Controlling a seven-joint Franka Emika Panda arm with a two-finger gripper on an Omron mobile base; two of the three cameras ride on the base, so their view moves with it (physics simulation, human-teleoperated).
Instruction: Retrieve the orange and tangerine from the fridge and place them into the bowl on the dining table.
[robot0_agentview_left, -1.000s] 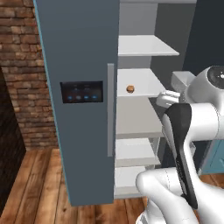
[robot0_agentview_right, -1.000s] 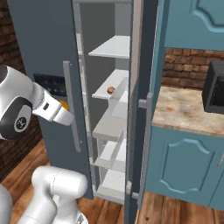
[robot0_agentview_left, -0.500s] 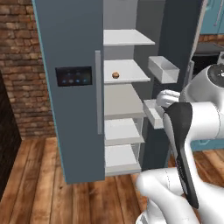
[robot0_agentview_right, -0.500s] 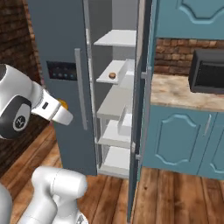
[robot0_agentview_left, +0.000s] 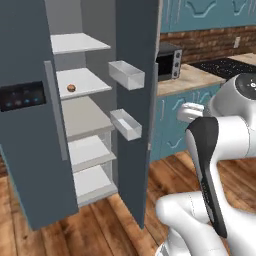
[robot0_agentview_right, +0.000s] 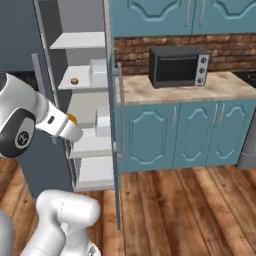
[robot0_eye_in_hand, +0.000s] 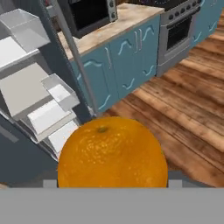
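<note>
Wood-plank flooring and teal cabinets frame the left base view, with the fridge (robot0_agentview_left: 30, 125) standing open at the left, its right door (robot0_agentview_left: 137, 100) swung out toward the camera carrying two clear door bins. On a white shelf inside sits the tangerine (robot0_agentview_left: 71, 88), a dull brownish little fruit, well off to the left of the white arm. A black microwave (robot0_agentview_left: 167, 61) peeks out just past the door edge on the stone counter.

Over in the right base view, same kitchen from the other side: the arm's wrist comes across from the left, and a sliver of the orange (robot0_agentview_right: 72, 118) pokes out at its tip, in front of the open fridge (robot0_agentview_right: 75, 110). The tangerine (robot0_agentview_right: 74, 80) is up on its shelf, above and a bit behind that wrist tip. The microwave (robot0_agentview_right: 179, 65) sits on the counter well to the right.

The hand view is pretty clear about the grip: the orange (robot0_eye_in_hand: 113, 154) sits big and bright right in the pincer (robot0_eye_in_hand: 113, 181), so it's clamped on the fruit, fingertips showing on either side of it. Beyond it are the fridge shelves (robot0_eye_in_hand: 30, 100) upper left and an oven range (robot0_eye_in_hand: 181, 30) upper right.
</note>
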